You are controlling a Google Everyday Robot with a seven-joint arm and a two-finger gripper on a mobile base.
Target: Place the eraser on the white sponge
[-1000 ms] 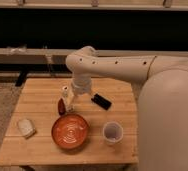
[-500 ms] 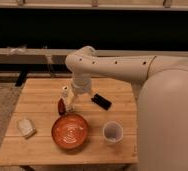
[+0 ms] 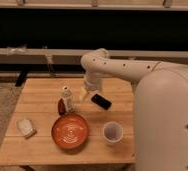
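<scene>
Hovering low over the wooden table point(image 3: 39, 95), the gripper point(image 3: 84, 95) is hanging between a small white canister point(image 3: 67, 96) and the eraser point(image 3: 101, 101), its fingers standing wide apart and gripping nothing. From where I am standing, only the arm is really moving. Set against the views from a moment ago, the arm is swinging to the right. The eraser is lying in the same place, flat on the boards just beside the gripper, on the side away from the canister, and apparently not touching it. That is telling me the pick-up is not yet starting; the arm seems to be lining itself up. The white sponge point(image 3: 26, 127) is sitting well apart, near the table's corner at the lower left of the view, beyond the orange bowl point(image 3: 70, 132). The dark red-brown bottle point(image 3: 61, 106) and translucent cup point(image 3: 112, 133) are likewise staying put. So the whole job is still waiting: grasping, carrying, setting down.
</scene>
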